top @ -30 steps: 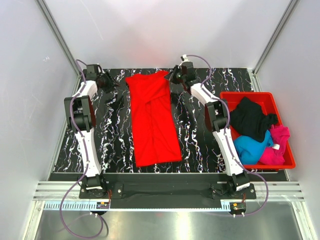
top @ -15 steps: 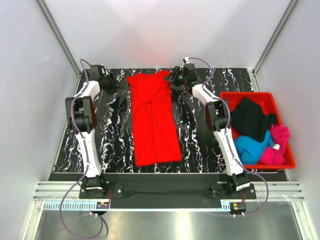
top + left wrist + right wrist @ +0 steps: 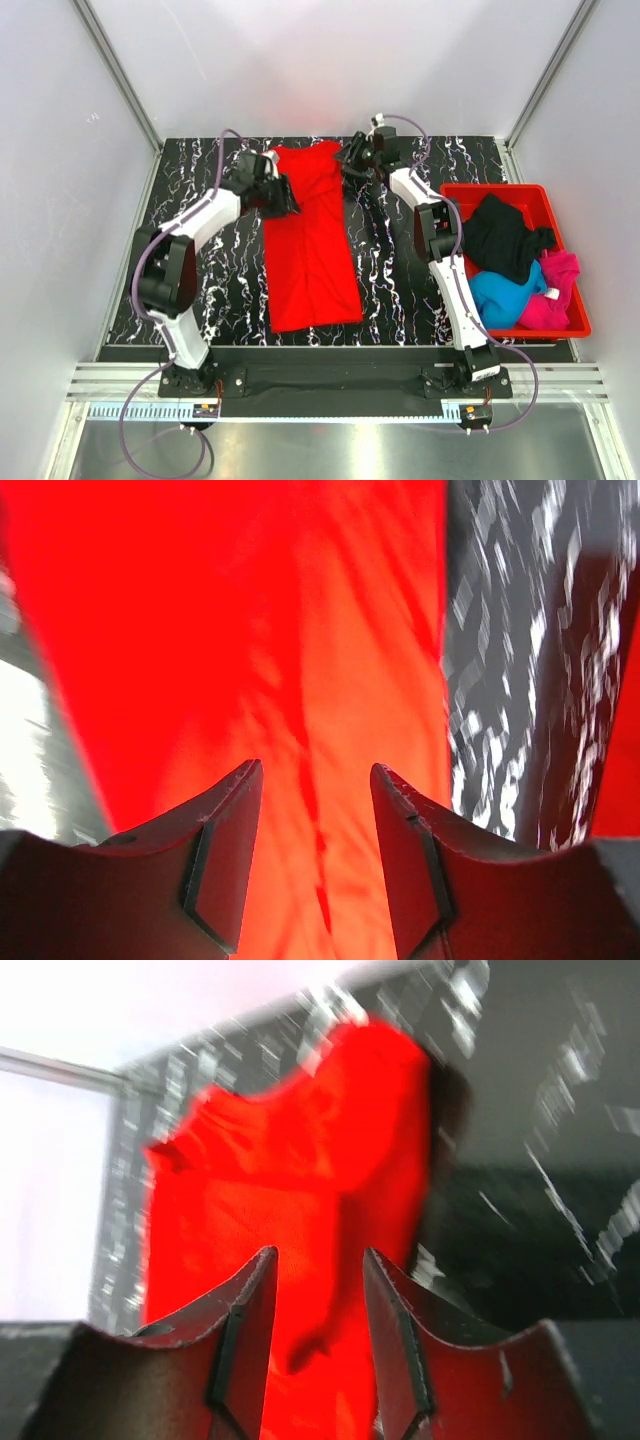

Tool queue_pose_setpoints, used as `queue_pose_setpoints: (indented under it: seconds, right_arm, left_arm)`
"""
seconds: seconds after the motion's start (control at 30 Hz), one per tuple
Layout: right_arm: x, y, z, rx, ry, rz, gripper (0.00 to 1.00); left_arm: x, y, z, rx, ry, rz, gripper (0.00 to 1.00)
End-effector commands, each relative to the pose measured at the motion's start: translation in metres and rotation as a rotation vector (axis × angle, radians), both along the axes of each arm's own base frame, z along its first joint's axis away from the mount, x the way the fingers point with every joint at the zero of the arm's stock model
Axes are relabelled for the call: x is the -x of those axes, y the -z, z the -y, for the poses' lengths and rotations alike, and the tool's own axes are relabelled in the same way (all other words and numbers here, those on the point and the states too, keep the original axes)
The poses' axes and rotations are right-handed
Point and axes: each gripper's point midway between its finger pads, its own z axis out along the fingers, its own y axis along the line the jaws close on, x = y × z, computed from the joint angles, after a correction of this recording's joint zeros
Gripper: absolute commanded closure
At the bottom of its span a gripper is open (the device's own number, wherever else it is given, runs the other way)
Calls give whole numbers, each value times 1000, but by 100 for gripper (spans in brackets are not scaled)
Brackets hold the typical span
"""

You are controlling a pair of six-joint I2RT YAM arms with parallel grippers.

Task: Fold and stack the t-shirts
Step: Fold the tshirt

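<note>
The red shirt (image 3: 305,240) lies on the counter (image 3: 400,290) as a long strip running from near to far. At its far end, the left fingers (image 3: 225,865) are open over its left edge and the right fingers (image 3: 240,1350) open beside its right corner.

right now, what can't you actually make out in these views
- Top external: the left gripper covers part of the left edge of the red t-shirt. Whether it touches the cloth cannot be told.
- Top external: in the bin, the black t-shirt lies over the blue t-shirt. Anything beneath them is hidden.
- Left wrist: the red shirt runs off the top and bottom edges, so its outline is cut off.
- Right wrist: blur smears the shirt's folds and edges.
</note>
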Motion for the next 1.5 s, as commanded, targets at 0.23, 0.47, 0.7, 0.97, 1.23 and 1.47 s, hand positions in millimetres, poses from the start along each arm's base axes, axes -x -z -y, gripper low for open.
queue_pose_setpoints:
  seconds: [0.23, 0.47, 0.7, 0.97, 1.23, 1.47]
  right_arm:
    - [58, -42, 35, 82, -52, -76, 52]
    - [129, -37, 41, 80, -117, -163, 48]
    - [212, -6, 37, 141, -172, -279, 51]
    - [348, 39, 46, 274, -206, -460, 49]
    - [430, 40, 31, 278, -247, -494, 53]
    - [472, 45, 22, 286, -189, -546, 71]
  left_arm:
    - [72, 27, -44, -158, -121, -68, 44]
    - [113, 70, -55, -183, -140, -177, 43]
    - [144, 93, -56, -152, -136, -224, 43]
    - [174, 112, -49, -98, -80, -292, 60]
    - [177, 105, -47, -97, -53, -304, 100]
    - [176, 105, -71, -236, -103, -339, 100]
